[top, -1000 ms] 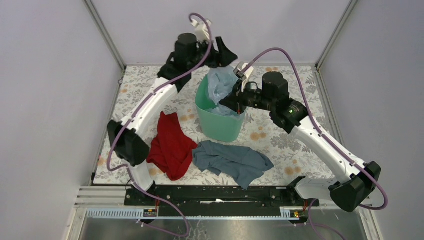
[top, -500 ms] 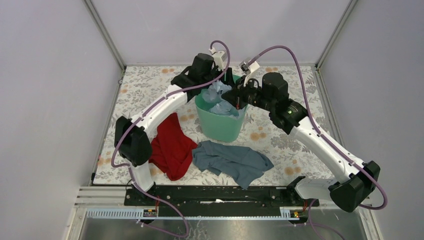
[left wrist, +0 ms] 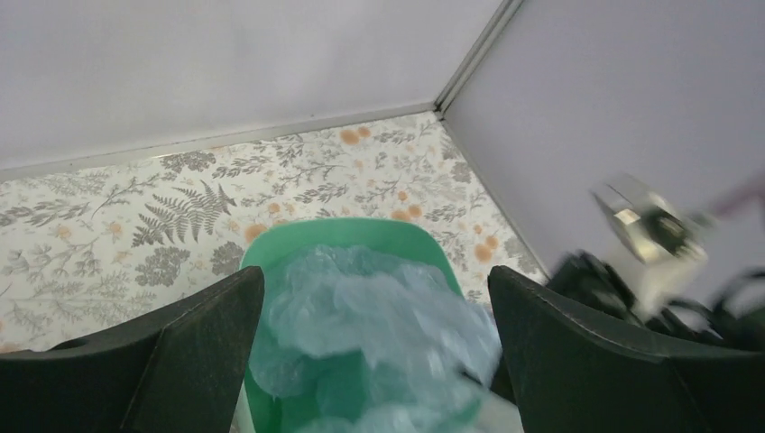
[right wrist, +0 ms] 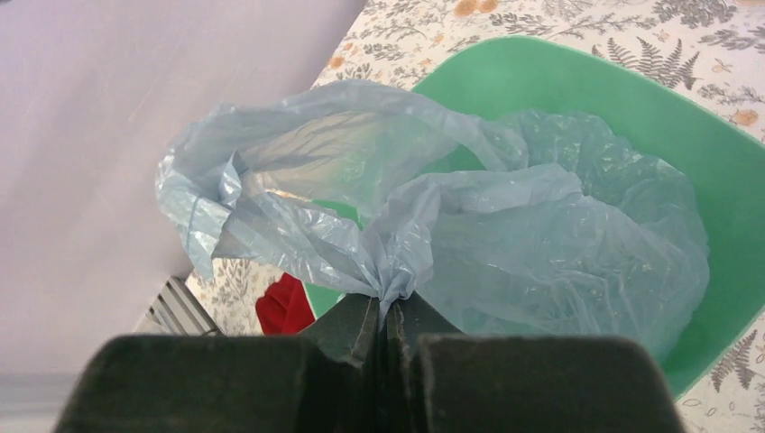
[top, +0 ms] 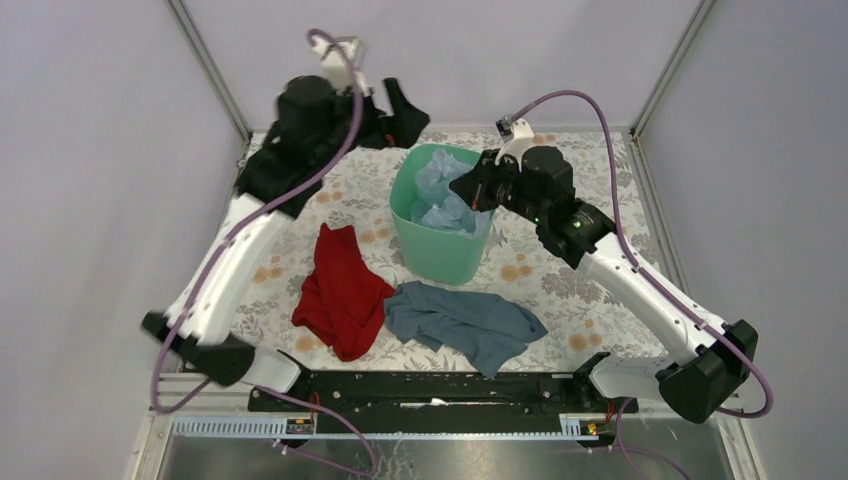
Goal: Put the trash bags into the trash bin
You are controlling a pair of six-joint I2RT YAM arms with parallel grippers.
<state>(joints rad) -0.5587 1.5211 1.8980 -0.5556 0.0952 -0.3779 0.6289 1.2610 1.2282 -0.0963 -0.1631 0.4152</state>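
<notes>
Stuffing step: right gripper [right wrist: 388,316] pinches thin pale-blue plastic bag [right wrist: 541,244], mostly inside mint-green plastic bin [right wrist: 577,81]. Spread left gripper [top: 400,108] empty. Next: push down, let go.

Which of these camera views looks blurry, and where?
Left wrist view: motion-smeared, worst on the right arm at its right edge and the thin pale-blue plastic bag in the mint-green plastic bin. Right wrist view: bag crisp, own right gripper dark. Top external: left arm motion-blurred, the rest sharp, evenly lit.
</notes>
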